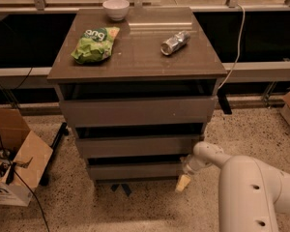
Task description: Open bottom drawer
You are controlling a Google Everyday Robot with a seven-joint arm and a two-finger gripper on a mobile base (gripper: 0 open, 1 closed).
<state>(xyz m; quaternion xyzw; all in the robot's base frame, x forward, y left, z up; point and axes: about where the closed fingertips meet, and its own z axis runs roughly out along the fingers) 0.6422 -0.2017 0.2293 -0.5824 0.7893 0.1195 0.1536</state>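
Observation:
The bottom drawer (135,170) is the lowest of three grey-brown handleless fronts on the cabinet (135,57), with a dark gap above it. My gripper (185,173) is at the drawer's right end, low near the floor, touching or very close to the front's right edge. Its cream tip points down toward the floor. My white arm (251,187) reaches in from the lower right.
On the cabinet top lie a green snack bag (94,45), a crushed can (175,42) and a white bowl (116,8). An open cardboard box (12,163) stands on the floor at the left. A cable (237,42) hangs to the cabinet's right.

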